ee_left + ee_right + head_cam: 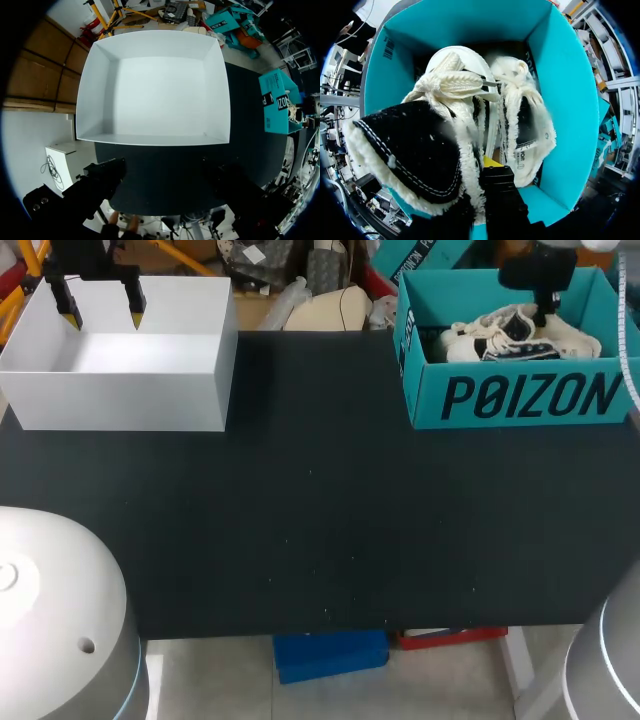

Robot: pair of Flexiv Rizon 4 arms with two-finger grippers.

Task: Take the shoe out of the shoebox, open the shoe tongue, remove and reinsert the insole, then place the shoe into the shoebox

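A teal shoebox [520, 395] stands at the table's back right with cream and black fleece-lined shoes [520, 337] inside. My right gripper [541, 312] reaches down into it. In the right wrist view the shoebox [572, 105] surrounds two shoes lying side by side. The right gripper [483, 166] is shut on the fleecy edge of the nearer shoe [420, 150]; one yellow tip shows and the other is hidden behind the fleece. My left gripper [102, 312] hangs open over a white box [120, 390] at the back left, with nothing between its fingers.
From the left wrist, the white box [155, 95] lies empty ahead of the left gripper [167, 189]. The black table top [320, 520] stretches between the two boxes and down to the front edge.
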